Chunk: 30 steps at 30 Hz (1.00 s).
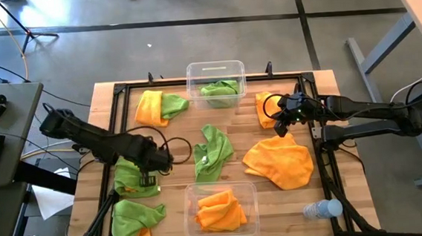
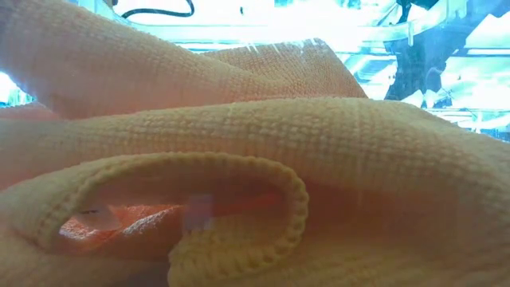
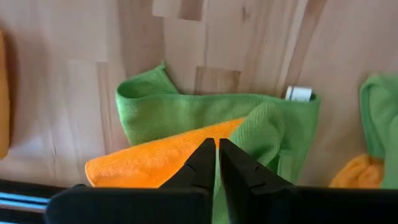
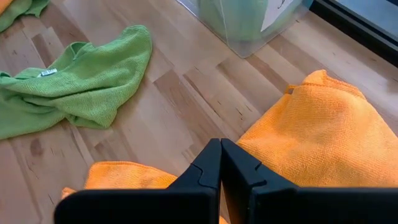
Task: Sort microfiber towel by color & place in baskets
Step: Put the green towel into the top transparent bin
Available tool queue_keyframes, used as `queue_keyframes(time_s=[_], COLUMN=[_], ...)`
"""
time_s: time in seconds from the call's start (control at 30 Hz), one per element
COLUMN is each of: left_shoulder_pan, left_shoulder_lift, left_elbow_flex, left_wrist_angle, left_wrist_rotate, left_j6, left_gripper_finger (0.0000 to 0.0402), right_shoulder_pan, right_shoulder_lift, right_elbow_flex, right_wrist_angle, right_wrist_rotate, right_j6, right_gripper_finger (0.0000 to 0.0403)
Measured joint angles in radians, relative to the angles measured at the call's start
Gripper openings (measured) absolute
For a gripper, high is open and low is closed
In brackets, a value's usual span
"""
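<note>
My left gripper [image 1: 153,167] [image 3: 217,144] is shut and points down over a green towel [image 1: 129,176] [image 3: 273,118] with an orange cloth [image 3: 155,162] lying on it, near the table's left side. My right gripper [image 1: 281,126] [image 4: 221,144] is shut and hovers over bare wood between a small orange towel [image 1: 268,108] [image 4: 323,137] and a large one [image 1: 277,164] [image 4: 124,174]. The far bin [image 1: 215,66] holds a green towel [image 1: 219,90]. In the near bin [image 1: 190,197] lie orange towels [image 1: 219,209], which fill the low view [image 2: 255,135]. My left gripper comes from above with shut fingers at the orange cloth's edge [image 3: 208,132], where it lies on the green towel. Whether the tips touch the cloth, I cannot tell.
Loose towels lie on the wood: a green one mid-table [image 1: 213,153] [image 4: 81,87], an orange-and-green pair far left [image 1: 158,107], a green-and-orange pile at the near left corner [image 1: 133,224]. A clear bottle [image 1: 322,210] lies near the right corner. A black frame [image 1: 119,87] edges the table.
</note>
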Motion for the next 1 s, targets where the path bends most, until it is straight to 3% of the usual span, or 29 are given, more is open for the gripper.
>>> queue_keyframes(time_s=[0.3,0.5,0.6,0.77,1.0], left_shoulder_pan=[-0.046,-0.065,-0.066,-0.066,-0.085], left_shoulder_lift=[0.05,0.05,0.05,0.05,0.045], left_elbow_flex=[-0.065,-0.141,-0.162,-0.16,-0.01], left_wrist_angle=[0.021,0.022,0.021,-0.064,-0.3], left_wrist_rotate=[0.071,0.09,0.118,0.131,0.101], left_j6=[0.06,0.073,0.106,0.091,-0.015], left_gripper_finger=[0.0088,0.0105,0.0089,0.0011,0.0002], right_shoulder_pan=[0.0,0.0,0.0,0.0,0.0], right_shoulder_lift=[0.0,0.0,0.0,0.0,0.001], right_elbow_flex=[0.0,0.0,0.0,0.0,0.0], right_wrist_angle=[0.004,0.005,0.005,0.005,0.005], right_wrist_rotate=[0.007,0.008,0.009,0.025,0.026], right_j6=[0.042,0.045,0.044,0.041,0.015], right_gripper_finger=[0.0004,0.0004,0.0004,0.0004,0.0004])
